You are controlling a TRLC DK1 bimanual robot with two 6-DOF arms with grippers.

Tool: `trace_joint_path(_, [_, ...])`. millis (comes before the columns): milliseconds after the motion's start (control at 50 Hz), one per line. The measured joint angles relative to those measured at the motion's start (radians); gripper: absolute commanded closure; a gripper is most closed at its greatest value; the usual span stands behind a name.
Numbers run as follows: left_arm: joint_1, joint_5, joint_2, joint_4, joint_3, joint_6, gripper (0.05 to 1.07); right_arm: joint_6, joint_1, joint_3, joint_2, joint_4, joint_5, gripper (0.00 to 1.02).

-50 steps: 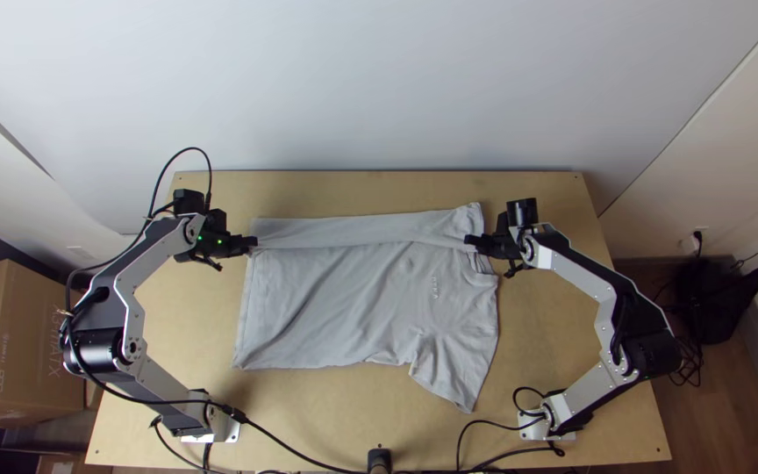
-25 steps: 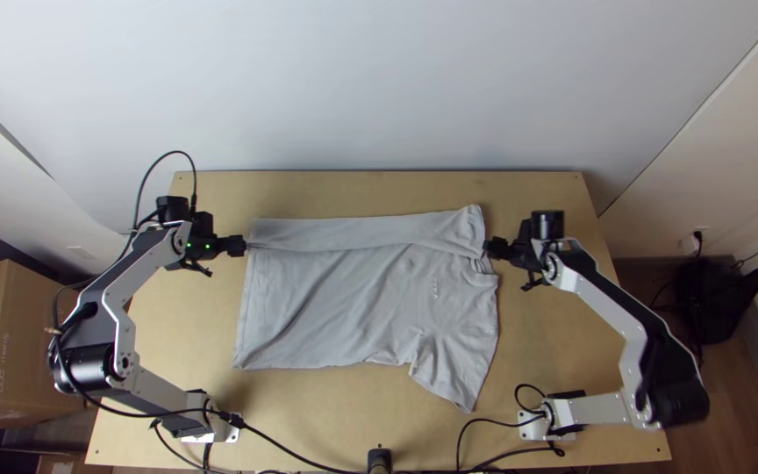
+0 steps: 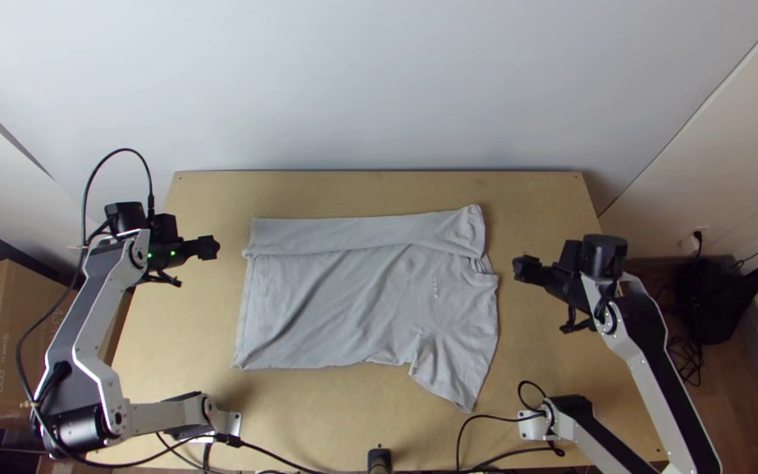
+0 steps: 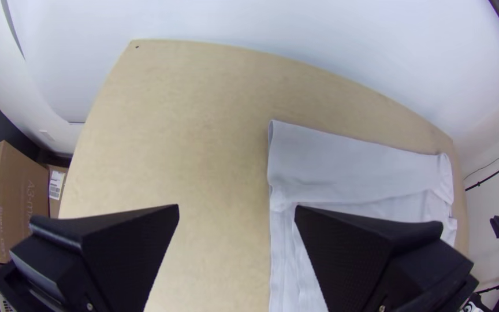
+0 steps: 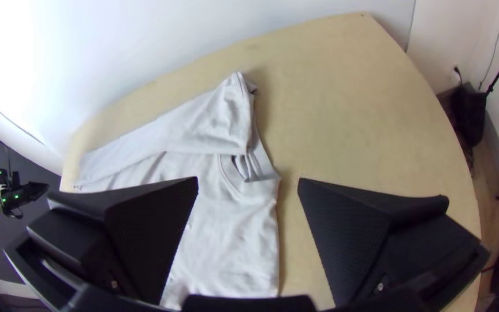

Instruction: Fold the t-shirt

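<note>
Grey t-shirt [image 3: 344,303] lies midway across the tabletop [image 3: 353,190], its side nearest the far edge folded inward, left gripper [image 4: 237,211] and right gripper [image 5: 248,185] off its ends, jaws spread, so that fold looks done and the near-edge side should be gripped and turned over.

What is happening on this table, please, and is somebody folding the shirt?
Two robot arms are at a grey t-shirt, and neither is holding it right now. The long side nearest the wall is folded over in a strip, while the rest lies flat with some wrinkles and one sleeve sticking out. The left gripper and the right gripper are open, off either end of the shirt. The folding looks only partly done.
</note>
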Motion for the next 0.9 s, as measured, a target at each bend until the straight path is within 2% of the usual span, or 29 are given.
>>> trace_joint_path(60, [0.000,0.014,-0.039,-0.052,0.000,0.000,0.11,0.036,0.006,-0.023,-0.042,-0.077,-0.001,0.03])
trace_joint_path(180, [0.000,0.025,-0.098,-0.171,0.010,0.000,0.11,0.126,0.068,-0.066,-0.106,-0.230,-0.008,0.04])
trace_joint_path(280, [0.000,0.028,-0.141,-0.193,0.015,0.001,0.11,0.202,0.149,-0.097,-0.139,-0.340,-0.026,0.04])
trace_joint_path(340, [0.000,0.031,-0.167,-0.205,0.018,0.001,0.11,0.240,0.194,-0.117,-0.139,-0.387,-0.040,0.09])
trace_joint_path(420, [-0.003,0.040,-0.197,-0.228,0.028,0.003,0.11,0.269,0.246,-0.148,-0.132,-0.428,-0.091,0.17])
trace_joint_path(520, [-0.010,0.047,-0.222,-0.245,0.042,0.003,0.11,0.288,0.290,-0.180,-0.122,-0.445,-0.157,0.18])
trace_joint_path(580, [-0.014,0.047,-0.232,-0.252,0.048,0.003,0.11,0.292,0.306,-0.193,-0.098,-0.447,-0.170,0.18])
trace_joint_path(660, [-0.020,0.047,-0.240,-0.257,0.053,0.003,0.11,0.294,0.326,-0.208,-0.051,-0.447,-0.177,0.25])
trace_joint_path(820, [-0.021,0.047,-0.243,-0.262,0.053,0.003,0.11,0.294,0.386,-0.234,0.026,-0.434,-0.180,0.25])
trace_joint_path(900, [-0.021,0.047,-0.243,-0.267,0.053,0.003,0.11,0.294,0.399,-0.234,0.070,-0.424,-0.185,0.37])
